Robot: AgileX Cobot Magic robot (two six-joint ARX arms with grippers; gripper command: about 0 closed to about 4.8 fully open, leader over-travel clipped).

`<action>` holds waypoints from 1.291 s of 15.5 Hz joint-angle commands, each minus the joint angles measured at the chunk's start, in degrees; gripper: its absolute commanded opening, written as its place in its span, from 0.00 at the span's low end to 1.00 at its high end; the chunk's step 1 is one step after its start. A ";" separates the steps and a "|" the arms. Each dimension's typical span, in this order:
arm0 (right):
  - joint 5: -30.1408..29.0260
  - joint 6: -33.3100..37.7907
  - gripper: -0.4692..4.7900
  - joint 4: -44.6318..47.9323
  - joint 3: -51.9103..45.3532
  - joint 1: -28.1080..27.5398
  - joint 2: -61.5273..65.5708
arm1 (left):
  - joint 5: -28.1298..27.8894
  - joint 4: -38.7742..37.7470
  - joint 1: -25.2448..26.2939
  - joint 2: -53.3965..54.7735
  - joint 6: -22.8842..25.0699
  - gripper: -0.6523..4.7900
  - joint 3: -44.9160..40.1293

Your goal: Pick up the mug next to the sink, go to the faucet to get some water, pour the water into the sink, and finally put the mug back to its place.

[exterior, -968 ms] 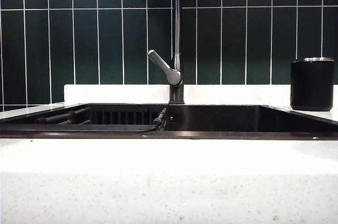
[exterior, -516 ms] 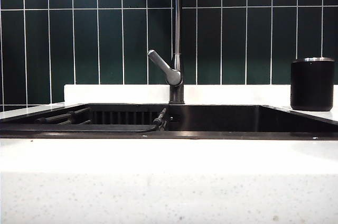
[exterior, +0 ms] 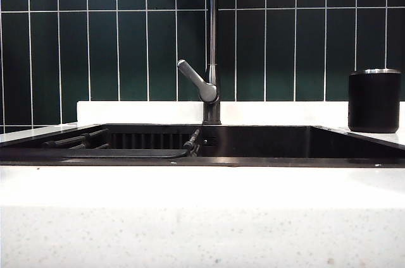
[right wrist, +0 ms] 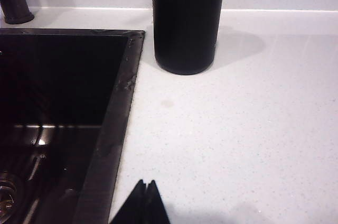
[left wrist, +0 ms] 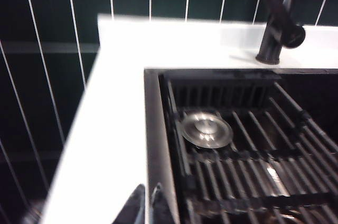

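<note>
The matte black mug [exterior: 374, 100] with a silver rim stands upright on the white counter at the right of the sink [exterior: 202, 161]. In the right wrist view the mug [right wrist: 187, 23] is well ahead of my right gripper [right wrist: 147, 180], which is shut and empty above the counter beside the sink rim [right wrist: 113, 123]. My left gripper [left wrist: 149, 185] is shut and empty, hovering over the sink's left rim [left wrist: 156, 129]. The faucet [exterior: 212, 40] rises behind the basin with its grey lever [exterior: 197, 81] angled up to the left. Neither arm shows in the exterior view.
A dark slatted rack [left wrist: 253, 155] lies in the basin with a round steel lid on top. The faucet base [left wrist: 277, 23] stands on the back ledge. Dark green wall tiles [exterior: 114, 40] rise behind the white speckled counter [exterior: 202, 217].
</note>
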 commanded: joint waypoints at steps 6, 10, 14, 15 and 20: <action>0.24 0.22 0.08 1.01 0.24 0.00 0.00 | 0.35 -4.44 -0.02 -8.83 4.92 0.15 -2.47; 0.26 0.20 0.08 1.03 0.24 0.00 0.00 | -0.42 -7.48 0.02 -10.40 4.94 0.15 -2.95; 0.24 0.20 0.08 1.01 0.24 0.00 0.00 | -2.36 -7.50 2.82 -10.40 4.92 0.15 -2.95; 0.26 0.22 0.08 1.01 0.24 0.00 0.00 | -2.01 -7.15 4.07 -10.40 4.90 0.15 -2.95; 0.26 0.22 0.08 1.01 0.24 0.00 0.00 | -0.94 -1.73 7.34 -10.40 4.68 0.15 -2.95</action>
